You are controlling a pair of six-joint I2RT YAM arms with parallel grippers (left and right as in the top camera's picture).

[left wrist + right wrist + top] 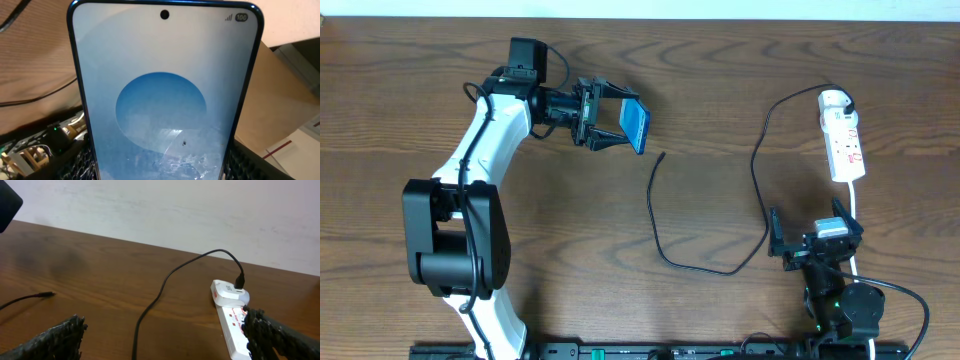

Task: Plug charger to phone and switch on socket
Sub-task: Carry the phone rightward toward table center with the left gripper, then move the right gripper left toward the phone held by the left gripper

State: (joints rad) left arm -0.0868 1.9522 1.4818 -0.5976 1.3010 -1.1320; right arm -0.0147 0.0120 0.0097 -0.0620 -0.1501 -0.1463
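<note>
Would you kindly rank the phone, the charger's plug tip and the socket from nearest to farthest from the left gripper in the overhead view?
1. phone, held in the left gripper itself.
2. charger's plug tip, lying loose nearer the centre.
3. socket, far over on the right side.

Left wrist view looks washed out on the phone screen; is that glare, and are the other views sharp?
Left wrist: the phone fills the frame, hazy with a bright glint low on the screen, though its status icons read sharp. Overhead: evenly lit, crisp, only soft shadows. Right wrist: the socket and charger are clear; the right gripper shows blurred fingers at the bottom corners.
</note>
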